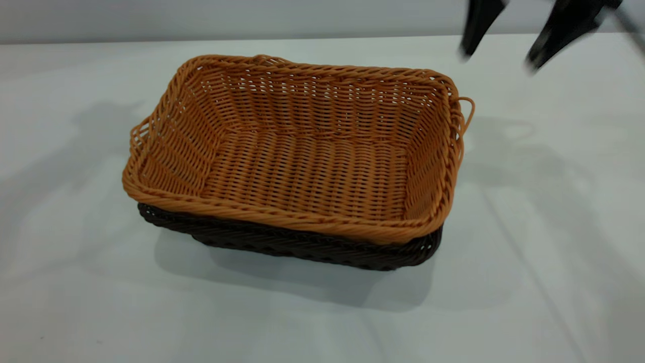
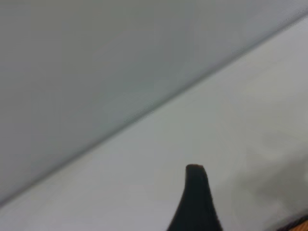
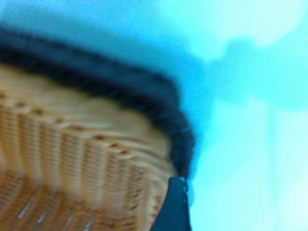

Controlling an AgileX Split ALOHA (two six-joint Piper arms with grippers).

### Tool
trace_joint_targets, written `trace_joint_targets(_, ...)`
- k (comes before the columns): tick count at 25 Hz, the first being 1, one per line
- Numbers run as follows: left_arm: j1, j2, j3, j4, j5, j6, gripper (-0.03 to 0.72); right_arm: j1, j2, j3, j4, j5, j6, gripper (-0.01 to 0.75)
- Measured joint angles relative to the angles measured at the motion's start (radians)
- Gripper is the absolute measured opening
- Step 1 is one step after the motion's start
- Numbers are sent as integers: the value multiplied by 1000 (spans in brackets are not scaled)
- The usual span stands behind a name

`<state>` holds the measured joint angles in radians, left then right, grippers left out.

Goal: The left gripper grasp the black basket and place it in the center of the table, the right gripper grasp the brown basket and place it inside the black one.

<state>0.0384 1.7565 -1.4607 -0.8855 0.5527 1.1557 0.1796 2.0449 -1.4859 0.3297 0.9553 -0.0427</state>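
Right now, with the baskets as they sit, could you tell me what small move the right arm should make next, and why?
Probably just lift a little farther clear. The brown basket already sits nested inside the black basket mid-table, and the right gripper hangs open above and beyond it, holding nothing.

The right pincer (image 1: 496, 55) hangs at the upper right of the exterior view, lifted off the desk (image 1: 554, 252), its two tapered fingers (image 1: 549, 43) spread apart and empty. Only one finger of the left pincer's (image 2: 195, 202) shows, in its own wrist view.
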Motion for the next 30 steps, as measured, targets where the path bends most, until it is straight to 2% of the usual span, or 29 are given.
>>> trace_joint_targets(3,0,-109,0,60,38,-90,509,-1,-124,-9,-96,28,43,611)
trace_joint_targets(8,0,-277,0,186,158,-276,509,13,-366,-9,-100,92,25,591)
trace_joint_targets(14,0,-437,0,238,352,-457,509,112,-688,36,-47,157,-86,584)
trace_joint_targets(18,0,-522,0,297,503,-533,509,174,-899,136,8,161,-128,584)
trace_joint_targets(21,0,-573,0,368,611,-612,509,188,-1066,245,40,159,-140,584)
trace_joint_targets(27,0,-659,7,505,615,-774,509,189,-1335,488,41,160,-143,584)
trace_joint_targets(30,0,-729,69,543,615,-832,509,189,-1458,600,41,160,-143,584)
